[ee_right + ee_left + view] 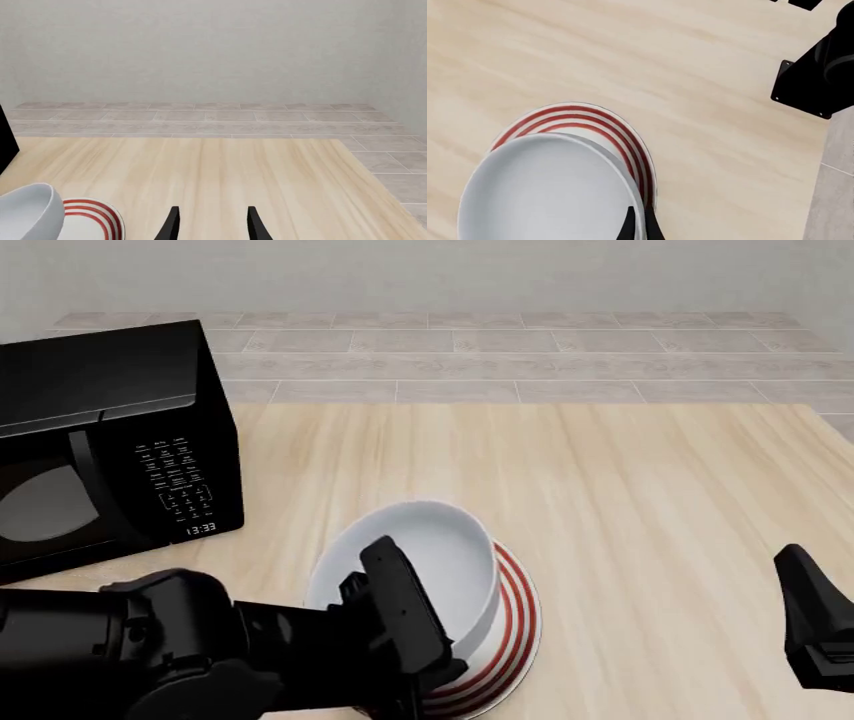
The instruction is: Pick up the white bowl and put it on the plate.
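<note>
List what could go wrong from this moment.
1. The white bowl sits over the plate toward its far left side, tilted, so on release it may settle off-centre or slide.
2. The left gripper pinches only the bowl's rim; pulling away could drag it.

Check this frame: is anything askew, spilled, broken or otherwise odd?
Nothing spilled or broken. The white bowl sits off-centre over the plate, tipped rather than level, with the left claw closed on its rim. The right claw hangs open and empty, away from both.
</note>
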